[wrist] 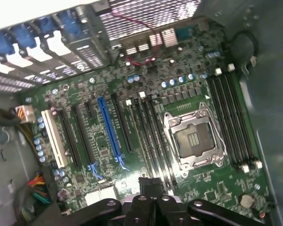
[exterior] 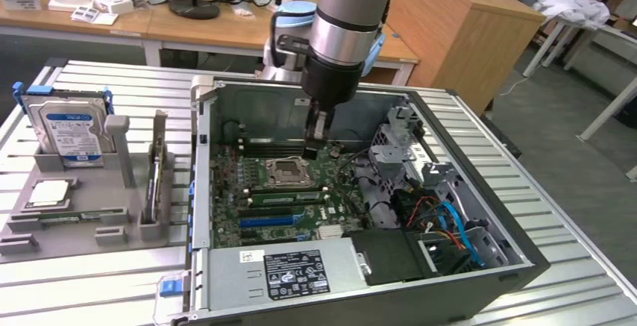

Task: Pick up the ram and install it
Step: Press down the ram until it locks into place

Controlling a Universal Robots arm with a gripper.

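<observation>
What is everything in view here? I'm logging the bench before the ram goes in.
computer case: one, dark grey, open, on the slatted table
motherboard: one, green, inside the case
processor socket: one, silver, empty, on the motherboard
long slot: one, blue, among black slots
power supply: one, silver, labelled, at the case's near end
holder: one, grey, exterior view's left
hard drive: one, blue-labelled, upright in the holder
processor chip: one, silver, on the holder
ram: two, green, one apparently lying in the holder, one in a motherboard slot beside the socket
gripper: one, black, shut, over the motherboard near the socket
</observation>
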